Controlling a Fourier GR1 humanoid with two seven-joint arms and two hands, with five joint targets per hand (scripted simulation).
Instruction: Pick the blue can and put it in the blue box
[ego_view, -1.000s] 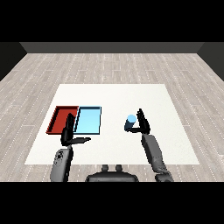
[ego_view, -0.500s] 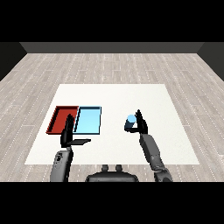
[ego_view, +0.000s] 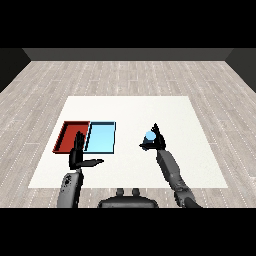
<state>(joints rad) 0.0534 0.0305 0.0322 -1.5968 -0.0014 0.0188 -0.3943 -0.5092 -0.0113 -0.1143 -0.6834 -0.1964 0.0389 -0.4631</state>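
On the left side of the white table (ego_view: 130, 107) lay the red tray (ego_view: 67, 137), a shallow rectangle with a low raised rim, and touching its right edge sat the light blue tray (ego_view: 102, 137), same shape, flat and smooth inside. Our left hand (ego_view: 78, 156) hung near the close edges of both trays, black and matte, fingers straight up and thumb stuck out to the right, holding nothing. Further right, well apart from the trays, stood the blue can (ego_view: 150, 136), a small smooth cylinder with a pale round top, upright on the table. Our right hand (ego_view: 156, 141) was against it, the thumb reaching across its near side and the fingers rising behind, though we could not tell whether they had fully curled round it. We judged the risk to be that a slick round can might slip or tip if lifted before the fingers closed, and the carry leftward could clip the tray's rim or our idle left hand.
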